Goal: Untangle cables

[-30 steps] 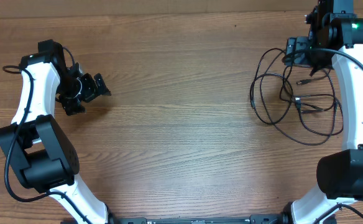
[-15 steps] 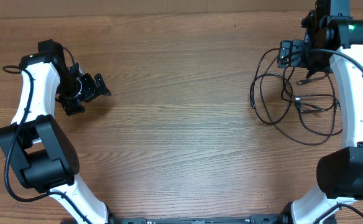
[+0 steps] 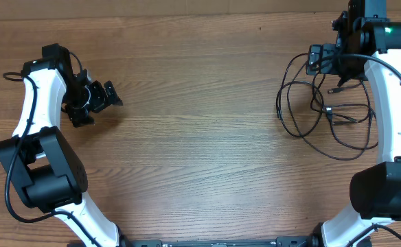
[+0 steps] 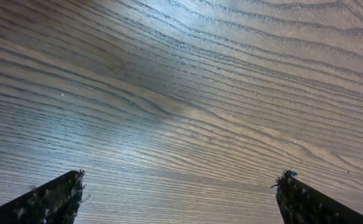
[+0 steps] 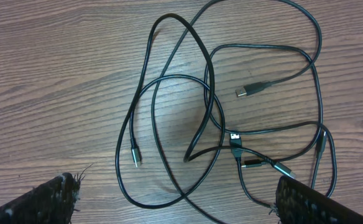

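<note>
Right tool (image 5: 176,185) shifted left, cables (image 5: 208,87) far right

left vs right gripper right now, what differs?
The left gripper hangs over bare table; the right gripper hangs over the cables. The left gripper sits at the table's left side, mid-depth; the right gripper is at the far right corner. Both are open and hold nothing.
</note>
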